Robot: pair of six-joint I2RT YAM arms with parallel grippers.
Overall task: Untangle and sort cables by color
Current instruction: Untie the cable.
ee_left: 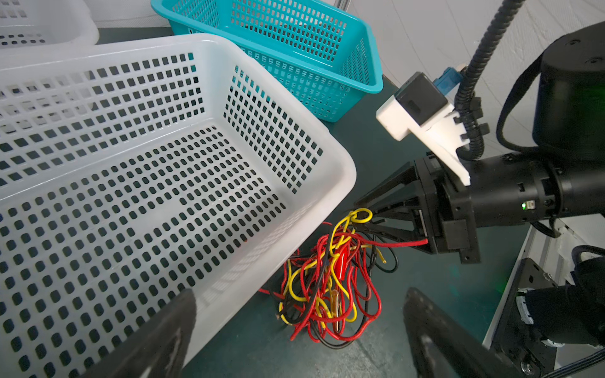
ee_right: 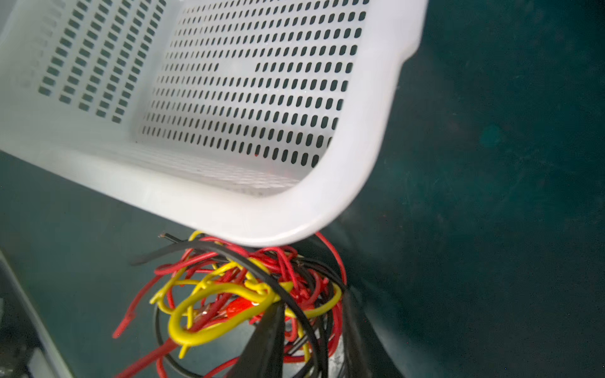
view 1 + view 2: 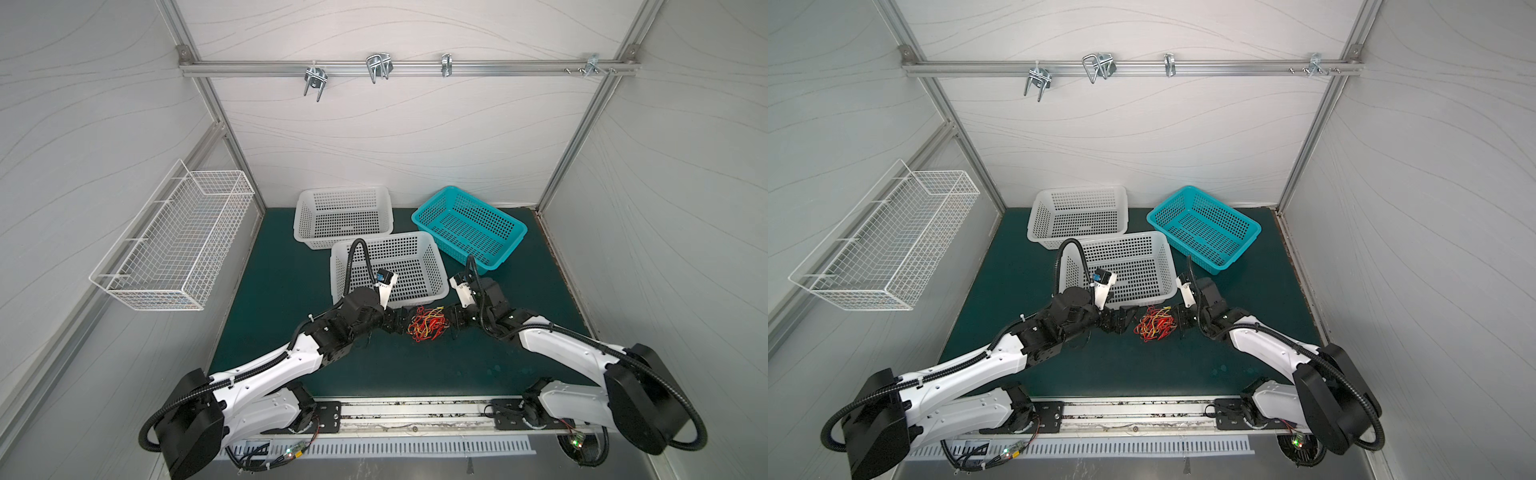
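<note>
We see the right pincer narrow, its tips pushed into the right side of the cables. Red and black strands run between its fingers, but we cannot tell whether they are clamped. A yellow loop sits at its tip. The left pincer stands wide open just left of the tangle, holding nothing.

The cables, red, yellow and black, lie in one knotted heap on the bench, about midway between its left and right edges. They reach under the rim at the front right corner of a white basket. Behind it, toward the back edge, stands a second white basket. A teal basket sits near the back right corner. A wire basket hangs on the left wall.
</note>
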